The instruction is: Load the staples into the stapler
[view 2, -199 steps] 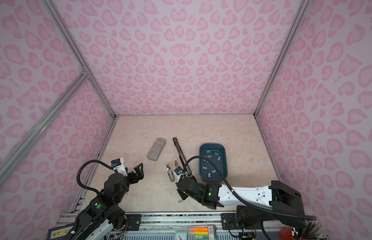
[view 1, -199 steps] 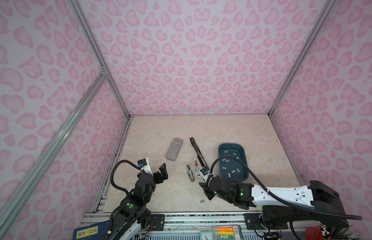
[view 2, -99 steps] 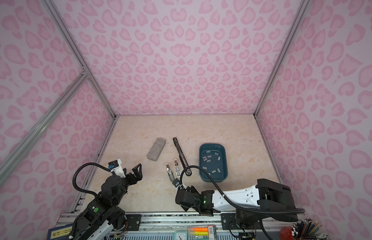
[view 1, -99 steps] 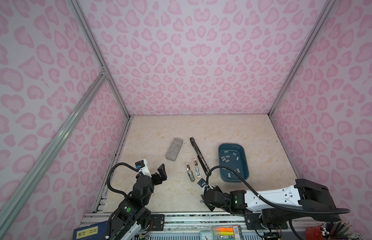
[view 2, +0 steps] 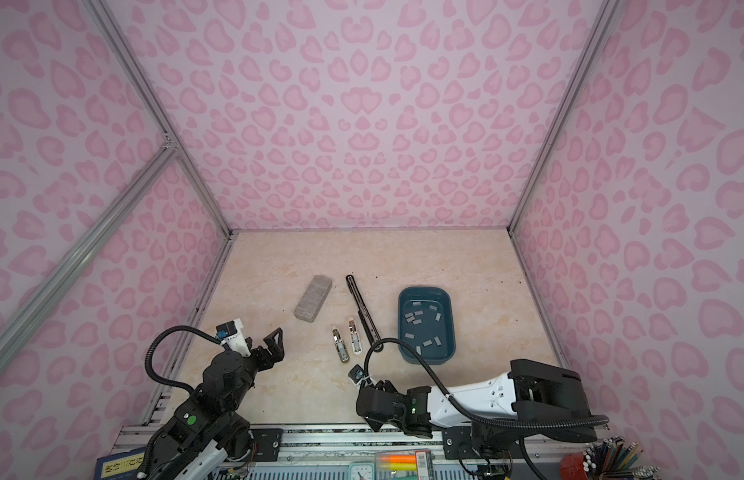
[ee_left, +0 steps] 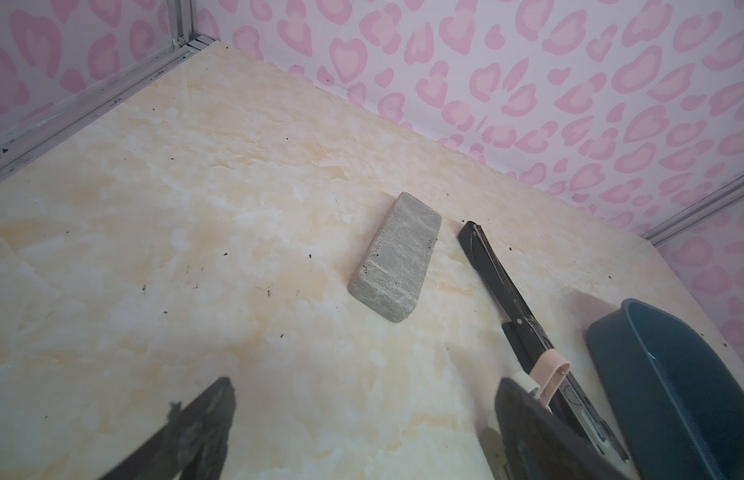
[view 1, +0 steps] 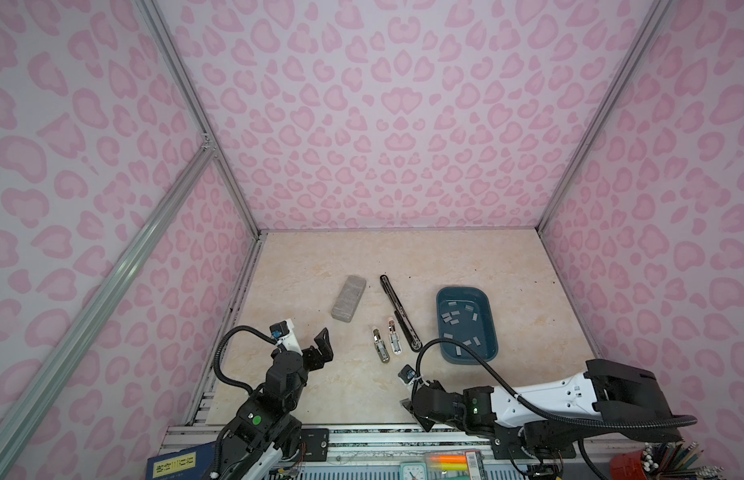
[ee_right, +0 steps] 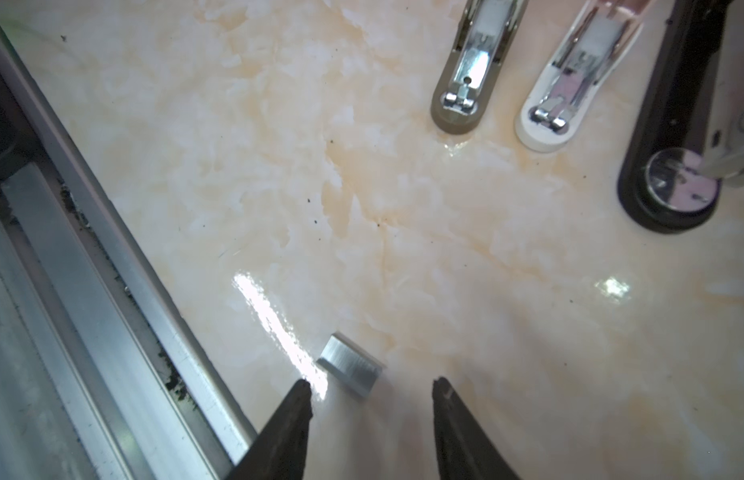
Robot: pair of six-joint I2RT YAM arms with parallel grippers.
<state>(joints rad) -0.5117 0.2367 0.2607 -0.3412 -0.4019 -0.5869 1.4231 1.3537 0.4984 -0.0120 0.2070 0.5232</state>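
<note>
Spreading between the pink patterned walls, the pale marbled tabletop carries everything. Two arms reach in from its near edge. The left tool hangs above bare surface with its fingers spread wide and nothing between them. The right tool sits low by the near rail, its fingers apart and pinching nothing. A dark blue tray sits on the right side, and about a dozen staples lie scattered flat inside it. To the tray's left, the black stapler lies stretched out long and thin, running at a slant from far to near. A grey block rests apart from it, further left. Two small staplers lie side by side just beside the black stapler's near end. One loose staple strip lies flat on the tabletop just ahead of the right tool's fingertips, ungripped.
</note>
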